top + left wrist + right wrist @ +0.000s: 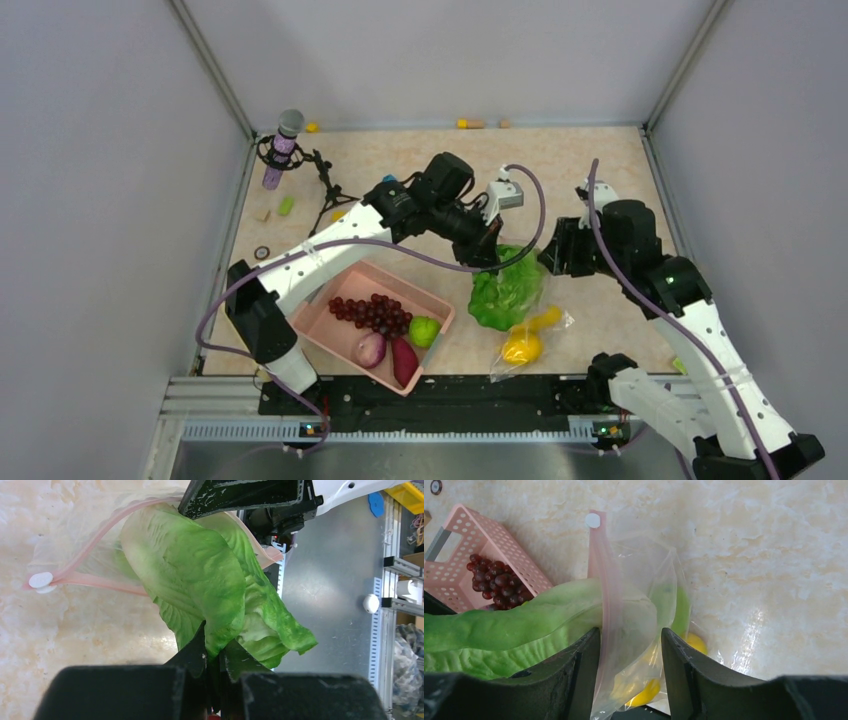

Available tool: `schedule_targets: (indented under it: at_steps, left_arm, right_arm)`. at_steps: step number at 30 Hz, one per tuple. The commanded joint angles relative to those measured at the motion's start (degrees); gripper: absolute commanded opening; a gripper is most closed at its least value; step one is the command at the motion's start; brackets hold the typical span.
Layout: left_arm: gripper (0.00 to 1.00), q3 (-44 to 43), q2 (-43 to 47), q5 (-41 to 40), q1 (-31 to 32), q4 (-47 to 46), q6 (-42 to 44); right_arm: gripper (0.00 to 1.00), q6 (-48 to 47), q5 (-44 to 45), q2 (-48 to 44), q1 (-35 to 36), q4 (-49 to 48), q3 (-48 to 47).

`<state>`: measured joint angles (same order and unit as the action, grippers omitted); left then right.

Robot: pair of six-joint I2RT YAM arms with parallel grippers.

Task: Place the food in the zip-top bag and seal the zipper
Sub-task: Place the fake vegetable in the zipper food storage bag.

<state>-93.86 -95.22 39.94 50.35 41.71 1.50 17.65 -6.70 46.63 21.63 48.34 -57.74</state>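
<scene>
My left gripper (490, 250) is shut on the green lettuce (505, 290), pinching one leaf edge (214, 652); the lettuce (200, 575) hangs at the mouth of the clear zip-top bag (535, 330). The pink zipper strip (100, 530) curves open round the lettuce, with its white slider (41, 580) at one end. My right gripper (630, 645) is open with the bag's mouth wall and zipper (606, 595) between its fingers (584, 665). The lemon (522, 347) and banana (545, 318) lie inside the bag. Grapes (375, 312), onion (370, 348), sweet potato (404, 360) and a green fruit (424, 330) lie in the pink basket (380, 275).
A microphone on a small tripod (283, 145) stands at the back left. Small coloured blocks lie by the far wall (470, 123) and at the left (286, 205). A metal rail (400, 430) runs along the near table edge. The pink basket (479, 545) lies left of the bag.
</scene>
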Motion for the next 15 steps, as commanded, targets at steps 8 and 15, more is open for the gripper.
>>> schedule_targets:
  at_steps: [8, 15]
  left_arm:
    - [0.0, -3.5, 1.5, -2.3, 0.3, -2.5, -11.4]
    - [0.0, -2.4, 2.0, -3.2, 0.3, -2.4, -13.8]
  right_arm:
    - [0.46, -4.2, -6.4, 0.7, 0.3, 2.8, 0.7]
    - [0.56, -4.9, -10.8, -0.2, 0.3, 2.2, -1.6]
